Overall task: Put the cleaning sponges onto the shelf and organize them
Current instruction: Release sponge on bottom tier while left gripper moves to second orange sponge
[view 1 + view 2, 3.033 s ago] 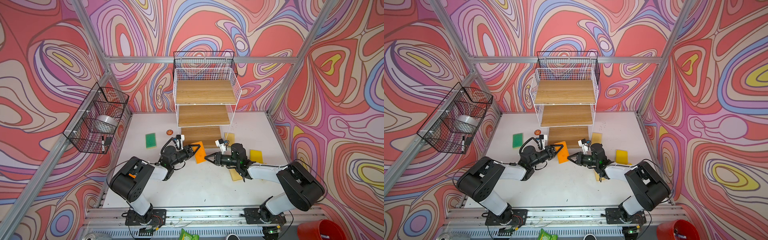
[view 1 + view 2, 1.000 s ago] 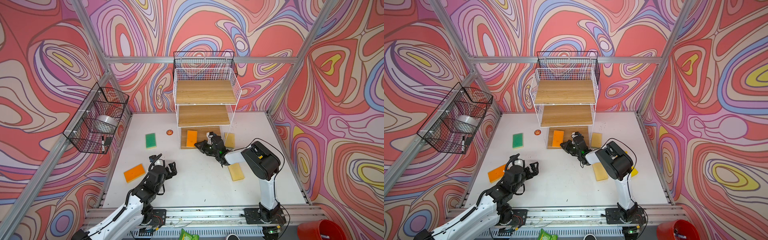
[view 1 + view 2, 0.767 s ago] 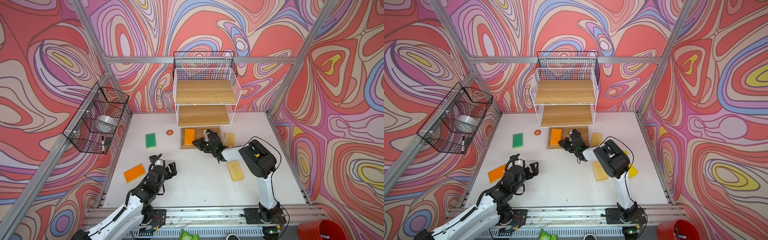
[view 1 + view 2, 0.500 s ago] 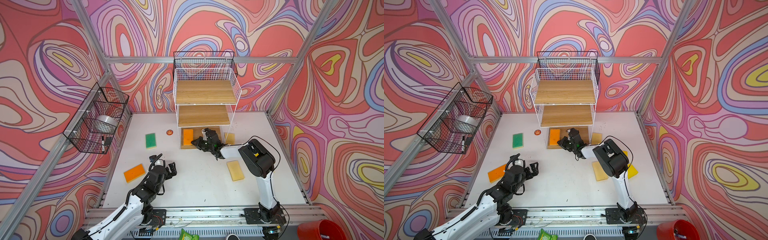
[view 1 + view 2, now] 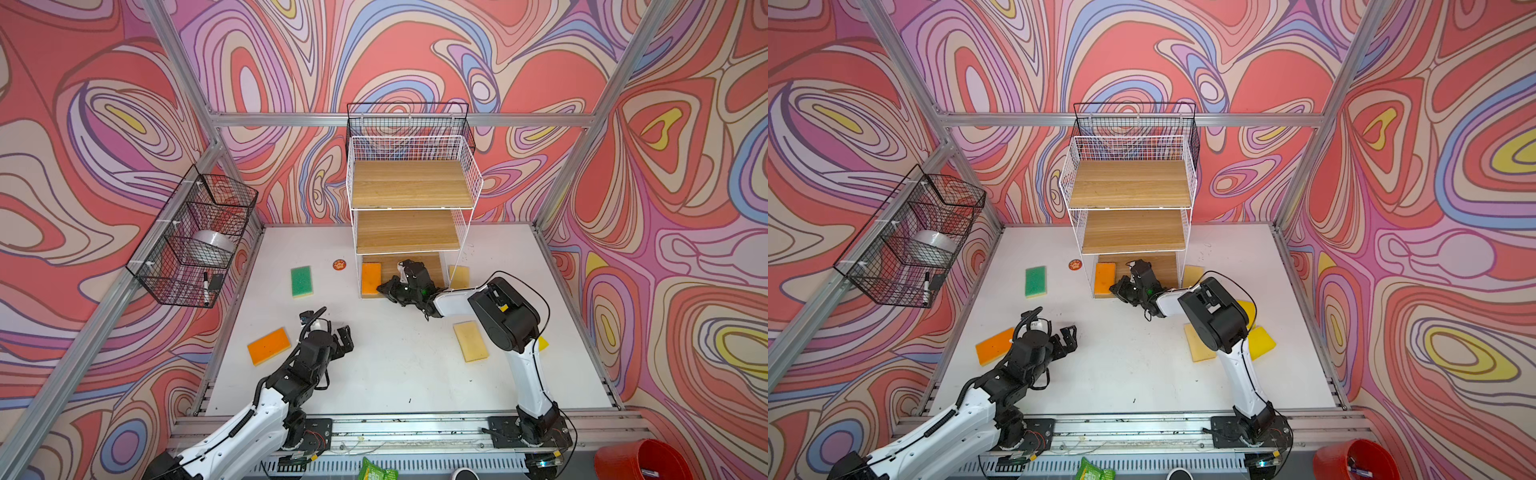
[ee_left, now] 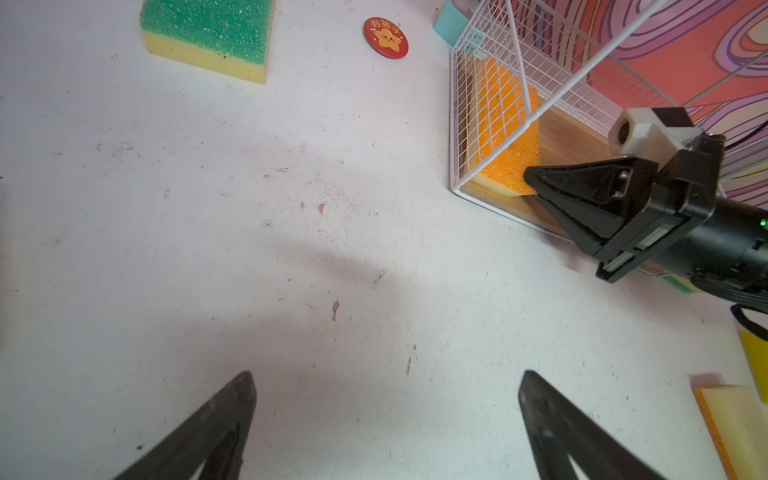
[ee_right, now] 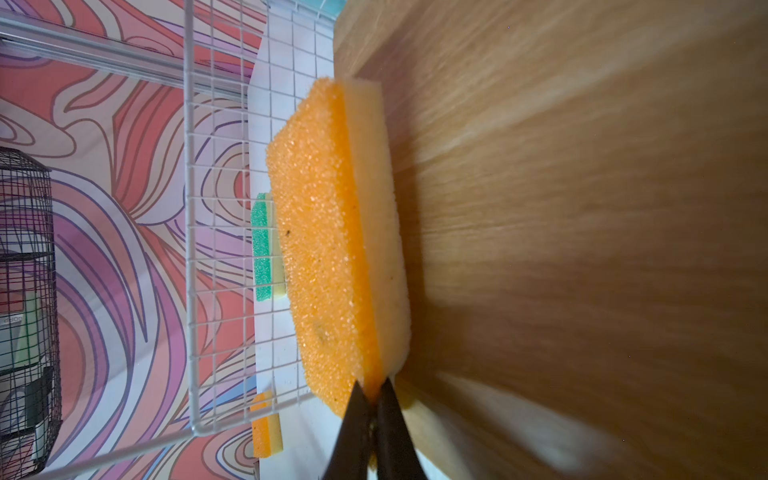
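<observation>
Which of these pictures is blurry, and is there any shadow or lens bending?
Right wrist view: the wooden board is smeared, while the orange sponge looks fairly sharp. Left wrist view: crisp, with a soft shadow on the table. Both top views: even light, frame posts splay outward from wide-angle bending.

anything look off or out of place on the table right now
A small round red star badge lies on the table beside the shelf; it isn't a sponge. One sponge lies flipped, pale back up, orange face down.
</observation>
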{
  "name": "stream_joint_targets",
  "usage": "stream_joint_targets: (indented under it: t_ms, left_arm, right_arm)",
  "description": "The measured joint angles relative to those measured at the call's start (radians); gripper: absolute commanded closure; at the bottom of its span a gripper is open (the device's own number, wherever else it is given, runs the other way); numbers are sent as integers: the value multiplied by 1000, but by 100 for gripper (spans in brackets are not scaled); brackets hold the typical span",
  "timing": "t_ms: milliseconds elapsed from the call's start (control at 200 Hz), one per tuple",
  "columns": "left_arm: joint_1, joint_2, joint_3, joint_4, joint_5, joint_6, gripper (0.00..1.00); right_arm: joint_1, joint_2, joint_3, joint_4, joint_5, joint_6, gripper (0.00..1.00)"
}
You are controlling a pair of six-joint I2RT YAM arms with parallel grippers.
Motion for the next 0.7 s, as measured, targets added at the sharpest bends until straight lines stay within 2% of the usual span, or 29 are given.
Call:
stream_joint_targets:
  t_ms: [461, 566, 701]
  left_arm:
    - [0, -41, 0, -14, -15, 0, 0]
    - [0, -41, 0, -17, -18, -1, 0]
    - [0, -54, 9, -71, -49, -5, 0]
  right_arm:
    - [4, 0, -3, -5, 3, 11, 100]
    - [5, -1, -5, -5, 4, 8, 75]
    - [5, -6, -12, 7, 0, 6, 57]
